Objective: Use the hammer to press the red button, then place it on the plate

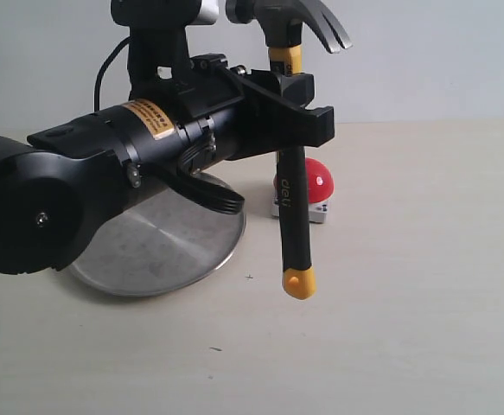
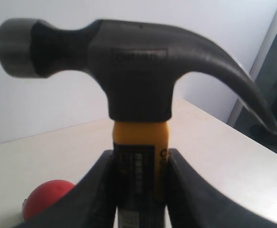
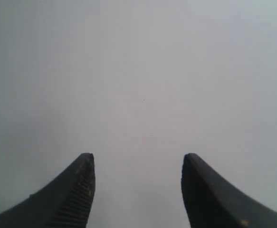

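Steel-headed hammer [image 1: 293,216] clamped upright in left hand [image 2: 139,161], right hand [image 3: 138,159] spread wide

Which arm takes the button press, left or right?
Right, after a handover: left end effector clamps the black-handled claw hammer upright near the glossy red dome button. The right end effector is open, empty, seeing only blank background.

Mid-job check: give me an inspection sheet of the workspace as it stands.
Surface: pale table, a few tiny specks.
Job's things: hammer held head-up, off the table; red button beyond its handle; plate partly hidden by the arm, nothing on its visible part.
Clutter: nothing seen.
Grippers: left gripper shut on the hammer's neck; right gripper open, empty.
Cables: black cable behind the left arm.
Surroundings: plain light wall.
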You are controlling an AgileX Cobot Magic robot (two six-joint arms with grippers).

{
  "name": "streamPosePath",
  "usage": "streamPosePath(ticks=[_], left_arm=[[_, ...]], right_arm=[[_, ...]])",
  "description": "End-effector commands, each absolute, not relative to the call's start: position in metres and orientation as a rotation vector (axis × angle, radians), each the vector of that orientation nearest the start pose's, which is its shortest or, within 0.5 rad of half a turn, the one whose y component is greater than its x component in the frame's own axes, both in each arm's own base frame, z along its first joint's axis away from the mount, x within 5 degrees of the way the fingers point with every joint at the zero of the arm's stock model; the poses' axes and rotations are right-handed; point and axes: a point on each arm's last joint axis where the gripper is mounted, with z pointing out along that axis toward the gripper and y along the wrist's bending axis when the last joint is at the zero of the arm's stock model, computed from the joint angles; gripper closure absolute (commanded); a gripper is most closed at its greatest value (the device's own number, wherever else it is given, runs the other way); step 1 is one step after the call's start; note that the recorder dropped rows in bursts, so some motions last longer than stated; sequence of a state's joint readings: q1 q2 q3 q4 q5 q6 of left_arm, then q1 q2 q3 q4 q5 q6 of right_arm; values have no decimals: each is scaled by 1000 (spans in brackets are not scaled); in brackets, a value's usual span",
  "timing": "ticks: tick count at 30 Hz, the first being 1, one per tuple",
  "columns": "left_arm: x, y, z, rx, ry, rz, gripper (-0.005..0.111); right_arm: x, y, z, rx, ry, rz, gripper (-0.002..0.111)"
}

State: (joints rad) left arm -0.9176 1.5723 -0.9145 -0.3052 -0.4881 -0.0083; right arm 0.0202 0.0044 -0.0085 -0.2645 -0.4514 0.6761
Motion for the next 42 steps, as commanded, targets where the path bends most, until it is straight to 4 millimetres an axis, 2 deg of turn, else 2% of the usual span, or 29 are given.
streamPosePath(ticks=[1,4,5,7,11,14,16,18,19,21,25,30,32,36,39,42], left_arm=[[223,-268,294,418,1587,-788,107],[223,-268,294,418,1587,-788,107],[223,-268,294,418,1587,-788,107],[223,-268,294,411,1589,-795,107],[223,-268,294,411,1589,-795,107],[223,-268,294,411,1589,-795,107],[223,-268,294,410,1588,-795,107],[223,-268,295,408,1584,-795,107],[223,-268,295,408,1584,-795,107],[223,-268,295,408,1584,-795,107],[223,-268,295,408,1584,-795,107],[223,-268,295,403,1586,-800,107],[223,-268,295,403,1586,-800,107],[223,-268,295,403,1586,-800,107],[223,-268,295,403,1586,-800,107],[223,-268,294,404,1588,-800,107]], right_arm=[[45,10,252,193,1099,543,54],[52,8,260,181,1278,404,54],[59,7,262,227,1335,436,54],[72,13,261,160,1414,431,54],[102,40,247,-116,1644,571,54],[124,54,236,-261,1818,674,53],[137,64,231,-367,1873,774,50],[149,73,227,-486,1870,873,48],[157,82,224,-596,1799,973,46],[168,85,218,-642,1706,1007,44],[183,85,201,-658,1680,966,41],[195,83,199,-648,1590,882,41],[202,86,201,-677,1585,907,41],[215,113,202,-742,1597,935,41],[227,122,202,-683,1660,869,41],[232,136,200,-758,1650,848,41]])
